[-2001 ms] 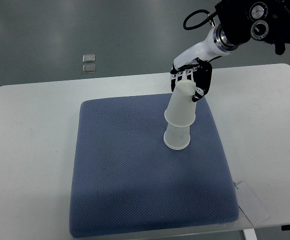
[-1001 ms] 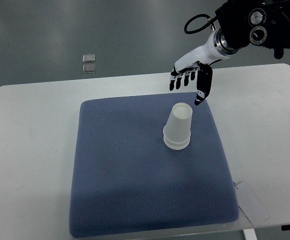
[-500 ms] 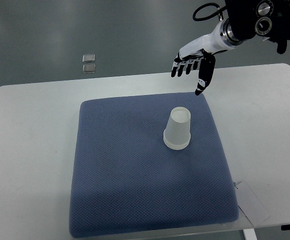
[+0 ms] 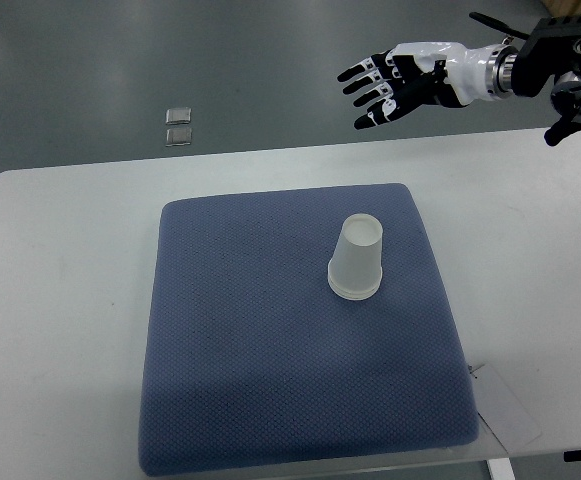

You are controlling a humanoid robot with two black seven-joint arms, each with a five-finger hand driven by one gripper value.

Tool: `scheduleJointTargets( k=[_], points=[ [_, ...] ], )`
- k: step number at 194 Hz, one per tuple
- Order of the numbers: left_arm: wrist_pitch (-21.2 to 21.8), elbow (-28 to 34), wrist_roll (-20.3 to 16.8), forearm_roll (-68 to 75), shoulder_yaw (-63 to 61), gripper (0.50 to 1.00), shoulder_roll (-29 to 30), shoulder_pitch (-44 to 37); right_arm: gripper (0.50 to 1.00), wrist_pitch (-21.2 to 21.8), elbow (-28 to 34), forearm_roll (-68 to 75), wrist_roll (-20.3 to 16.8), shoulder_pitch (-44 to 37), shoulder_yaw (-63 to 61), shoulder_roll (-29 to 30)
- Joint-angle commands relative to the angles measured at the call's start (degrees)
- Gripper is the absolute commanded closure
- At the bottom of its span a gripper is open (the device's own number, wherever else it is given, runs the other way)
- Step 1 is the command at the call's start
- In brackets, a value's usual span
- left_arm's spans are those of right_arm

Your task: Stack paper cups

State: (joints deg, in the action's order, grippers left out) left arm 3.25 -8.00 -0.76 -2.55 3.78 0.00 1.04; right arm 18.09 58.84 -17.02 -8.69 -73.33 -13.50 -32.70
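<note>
On the blue mat (image 4: 270, 370), stacked paper cups (image 4: 357, 259), well apart from the empty, spread-fingered right hand (image 4: 402, 80).

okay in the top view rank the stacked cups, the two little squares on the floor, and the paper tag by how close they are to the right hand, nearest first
1. Stacked cups, on the blue pad, below the right hand.
2. Two squares, off the table, far left.
3. Paper tag, bottom right corner.
</note>
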Motion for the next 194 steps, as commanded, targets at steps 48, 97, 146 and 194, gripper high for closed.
scheduleJointTargets(
  k=[48,97,146,194],
  points=[
    [0.0,0.0,-0.03,0.0,0.0,0.5,0.0,0.01,0.648,-1.03,-8.3,10.25,4.38,16.47,-19.89,6.42],
    [0.0,0.0,0.06,0.0,0.0,0.5,0.0,-0.08,0.646,-0.86,-14.01,10.78,7.81,24.73,-29.83,13.8],
    [0.0,0.0,0.06,0.0,0.0,0.5,0.0,0.01,0.646,-0.86,-16.82,13.15,9.13,28.6,-34.92,17.4],
    [0.0,0.0,-0.03,0.0,0.0,0.5,0.0,0.01,0.646,-0.51,-22.62,19.39,10.01,29.04,-36.07,17.93]
  ],
)
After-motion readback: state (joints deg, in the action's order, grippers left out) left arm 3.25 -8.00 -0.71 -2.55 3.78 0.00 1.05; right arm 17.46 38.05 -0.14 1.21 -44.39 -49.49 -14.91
